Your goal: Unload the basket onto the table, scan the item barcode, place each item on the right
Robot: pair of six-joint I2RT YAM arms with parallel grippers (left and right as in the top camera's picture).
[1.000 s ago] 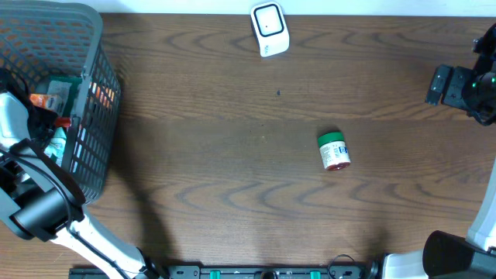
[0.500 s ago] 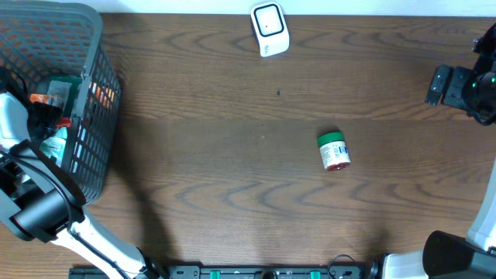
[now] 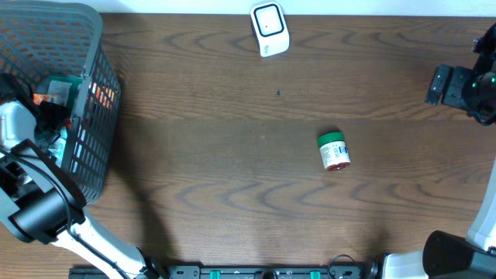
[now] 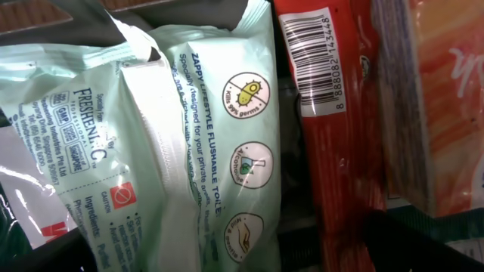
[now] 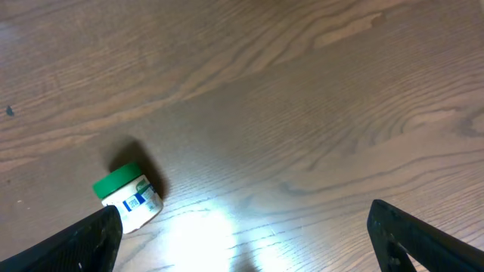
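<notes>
Grey plastic basket point(image 3: 97, 58) at the left edge: my left gripper point(image 3: 51, 116) has shifted inside it. Right of centre lies the green-lidded jar point(image 3: 334, 151), likely next; the scanner point(image 3: 270, 29) is top centre, nothing between. Left wrist: fingers now spread over a wipes pack point(image 4: 189, 151) and red packet point(image 4: 325, 151) — released, I judge. Right wrist: right gripper point(image 5: 249, 242) spread — jar lower left.

Soft even light, bright glare on table point(image 5: 198, 227), slightly blurry wrist views
</notes>
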